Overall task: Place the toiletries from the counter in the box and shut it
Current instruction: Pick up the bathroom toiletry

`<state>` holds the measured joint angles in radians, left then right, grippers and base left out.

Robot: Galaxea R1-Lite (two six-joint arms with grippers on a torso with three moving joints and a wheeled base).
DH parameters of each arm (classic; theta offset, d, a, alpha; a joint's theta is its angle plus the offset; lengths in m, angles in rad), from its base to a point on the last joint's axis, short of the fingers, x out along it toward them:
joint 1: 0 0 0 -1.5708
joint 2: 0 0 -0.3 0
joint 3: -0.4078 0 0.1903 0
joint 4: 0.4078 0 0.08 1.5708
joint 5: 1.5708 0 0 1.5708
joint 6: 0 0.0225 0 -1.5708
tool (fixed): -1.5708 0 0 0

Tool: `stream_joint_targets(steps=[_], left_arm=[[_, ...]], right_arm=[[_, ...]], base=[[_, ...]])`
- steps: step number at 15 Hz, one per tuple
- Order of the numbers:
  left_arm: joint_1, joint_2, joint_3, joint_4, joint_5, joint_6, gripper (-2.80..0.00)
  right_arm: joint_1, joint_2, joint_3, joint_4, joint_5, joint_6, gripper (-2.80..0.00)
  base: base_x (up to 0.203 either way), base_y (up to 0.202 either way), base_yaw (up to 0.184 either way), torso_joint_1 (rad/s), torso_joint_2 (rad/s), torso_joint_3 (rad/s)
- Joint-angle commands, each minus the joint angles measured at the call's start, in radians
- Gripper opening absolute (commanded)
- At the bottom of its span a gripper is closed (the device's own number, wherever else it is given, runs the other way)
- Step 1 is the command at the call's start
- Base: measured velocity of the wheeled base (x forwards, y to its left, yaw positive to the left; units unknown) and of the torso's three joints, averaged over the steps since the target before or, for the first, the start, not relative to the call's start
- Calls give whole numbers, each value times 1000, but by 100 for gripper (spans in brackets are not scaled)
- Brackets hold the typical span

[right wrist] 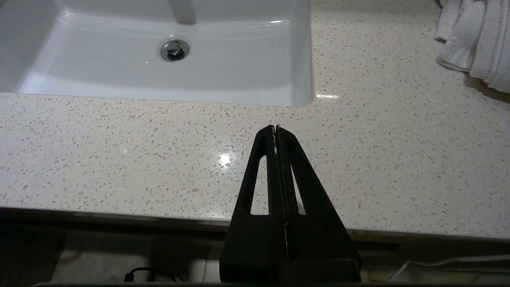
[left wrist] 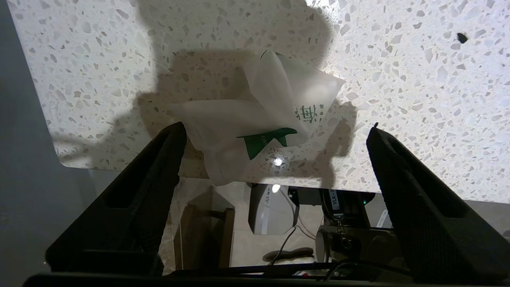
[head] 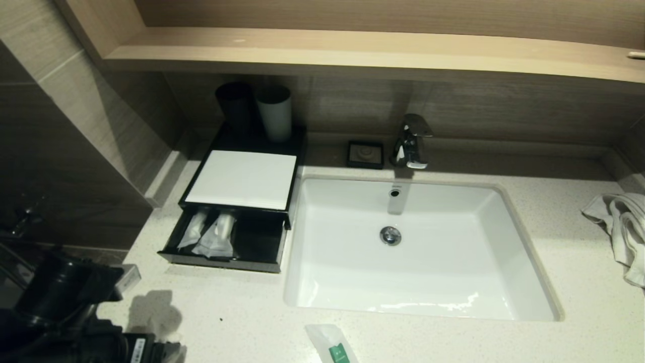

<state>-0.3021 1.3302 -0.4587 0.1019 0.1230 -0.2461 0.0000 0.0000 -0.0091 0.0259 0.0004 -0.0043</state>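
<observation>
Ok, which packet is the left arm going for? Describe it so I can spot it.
Start at the white sink and go to the counter's front edge at the robot's left. Between the open left gripper's fingers lies a crumpled translucent packet overhanging the edge. Its crumpled shape distinguishes it from the flat sachet before the sink.

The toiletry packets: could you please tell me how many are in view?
4: two lie in the open drawer, left packet and right packet; one before the sink; one between the left gripper fingers.
</observation>
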Motion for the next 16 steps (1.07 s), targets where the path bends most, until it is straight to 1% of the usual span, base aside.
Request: stream_joint_targets(steps=[1,12,13,16], left_arm=[[0,16,0,1,1,-1,0],[0,50,5,1,3,-1,0],[0,50,8,1,3,-1,-280],[0,49,8,1,3,0,-280]], right_arm=[[0,0,0,0,0,0,-280],[0,0,0,0,1,0,-280],[0,0,0,0,0,0,-280],[0,0,0,0,1,0,-280]], base=[[0,0,0,0,0,0],[0,0,0,0,0,0],[0,0,0,0,0,0],[0,0,0,0,0,0]])
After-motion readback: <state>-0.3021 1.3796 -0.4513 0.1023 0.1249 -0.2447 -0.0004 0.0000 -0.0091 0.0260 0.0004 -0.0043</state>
